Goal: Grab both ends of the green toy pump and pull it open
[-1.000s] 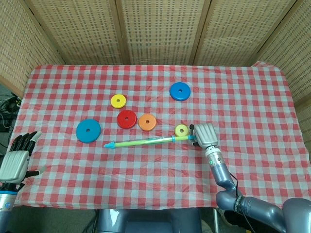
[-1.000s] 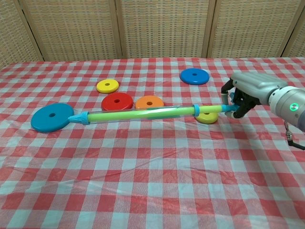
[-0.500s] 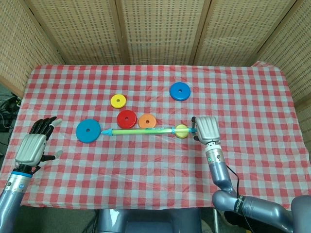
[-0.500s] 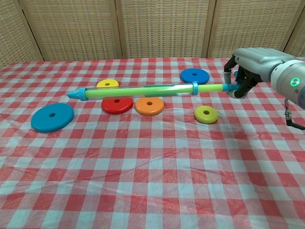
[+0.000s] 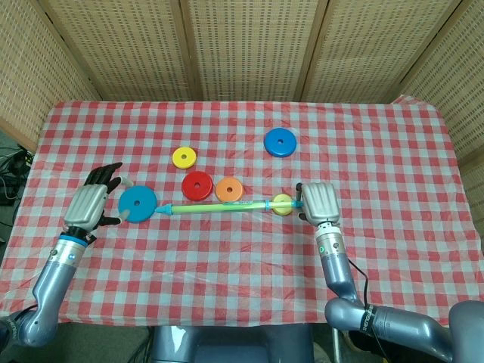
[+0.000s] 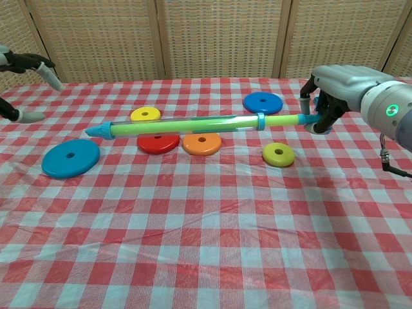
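The green toy pump (image 5: pixel 219 206) (image 6: pixel 180 125) is a long green tube with a blue nozzle at its left tip and a blue collar near its right end. It hangs level above the table. My right hand (image 5: pixel 318 202) (image 6: pixel 338 90) grips its right handle end. My left hand (image 5: pixel 91 204) (image 6: pixel 26 71) is open with fingers spread, left of the blue nozzle and apart from it, holding nothing. The chest view shows only its fingertips at the top left corner.
Flat rings lie on the red checked cloth (image 5: pixel 242 265): a large blue ring (image 5: pixel 138 203) under the nozzle, a red ring (image 5: pixel 197 185), an orange ring (image 5: pixel 228 190), a yellow ring (image 5: pixel 184 157), an olive-yellow ring (image 5: pixel 282 203) and a far blue ring (image 5: pixel 280 142).
My right hand lifted the pump off the table and holds it level. My left hand rose from the table's left edge and moved right toward the blue nozzle.
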